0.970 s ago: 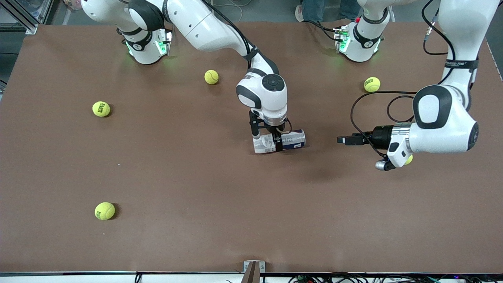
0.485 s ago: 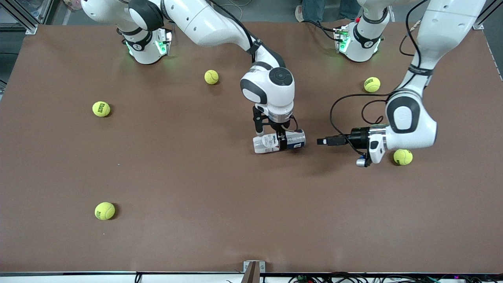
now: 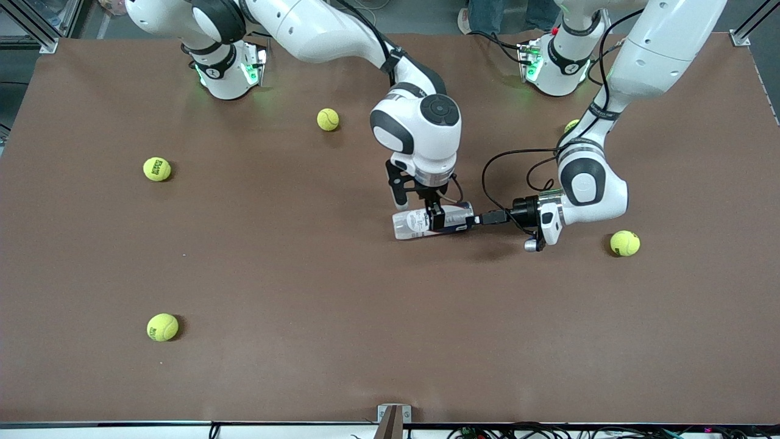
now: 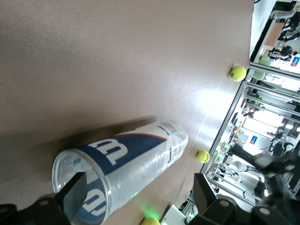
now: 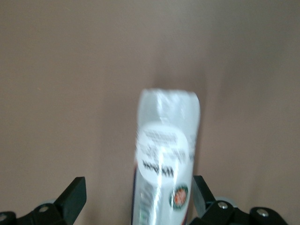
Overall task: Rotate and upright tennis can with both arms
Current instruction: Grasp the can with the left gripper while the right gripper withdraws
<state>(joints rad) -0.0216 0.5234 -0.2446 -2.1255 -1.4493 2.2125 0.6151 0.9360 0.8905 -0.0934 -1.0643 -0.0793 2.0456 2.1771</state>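
Observation:
The tennis can [image 3: 420, 222] lies on its side on the brown table [image 3: 304, 274], near the middle. My right gripper [image 3: 436, 217] points down over it. Its fingers straddle the can's middle and stand open wider than the can, which shows blurred in the right wrist view [image 5: 164, 159], close to one finger [image 5: 202, 192]. My left gripper [image 3: 479, 218] lies level at the can's dark-blue end, the one toward the left arm's end of the table. It is open, and the can's clear rim [image 4: 84, 183] sits beside one finger [image 4: 75, 192].
Tennis balls lie scattered: one [image 3: 328, 119] near the right arm's base, two [image 3: 157, 169] [image 3: 163, 327] toward the right arm's end, one [image 3: 625, 242] beside the left arm's wrist, and one [image 3: 571, 125] half hidden by the left arm.
My left arm has swung in toward the can, so its gripper now meets the can's end. My right wrist has risen a little over the can. The can still lies on its side.

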